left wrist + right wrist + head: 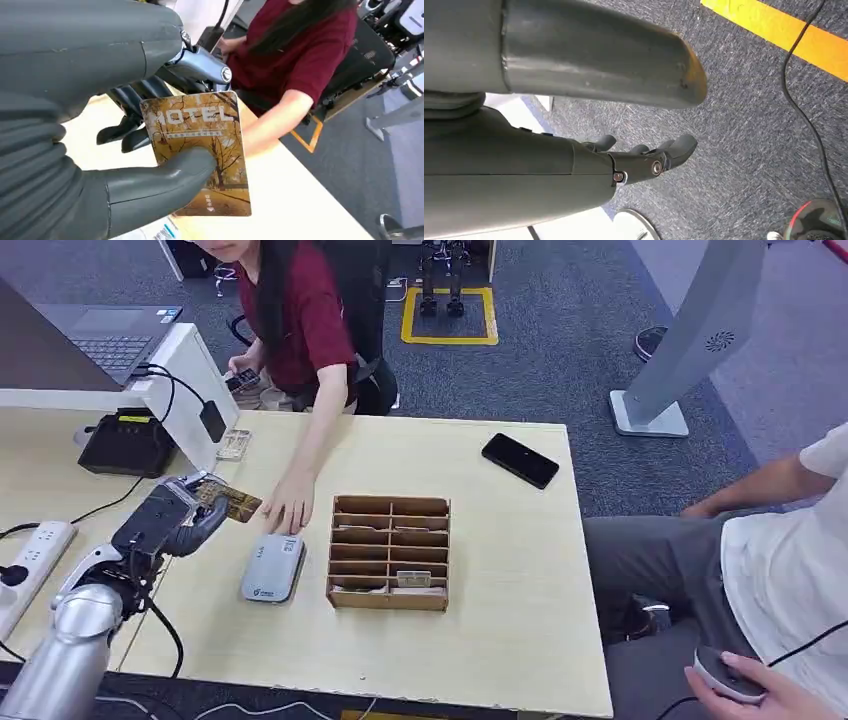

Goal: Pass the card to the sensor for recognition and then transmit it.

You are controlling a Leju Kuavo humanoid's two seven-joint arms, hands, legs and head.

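One brown-and-gold plastic hotel card (200,150) is pinched in the left hand (175,515), above the pale wooden table (500,640), at ten o'clock of the grey rounded sensor (272,567). Judged: recognition and handover pending. Right hand (644,157) hangs empty, fingers apart.

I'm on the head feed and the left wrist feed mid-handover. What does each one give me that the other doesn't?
Head view alone: the grey card reader lying on the table, the wooden slotted organizer beside it, a black phone, and the person's hand resting near the reader.

Left wrist view alone: the card's printed face, reading HOTEL over autumn trees, with the thumb pressed across it.

Both: the left hand holding the card, and the person in the maroon shirt reaching over the table.
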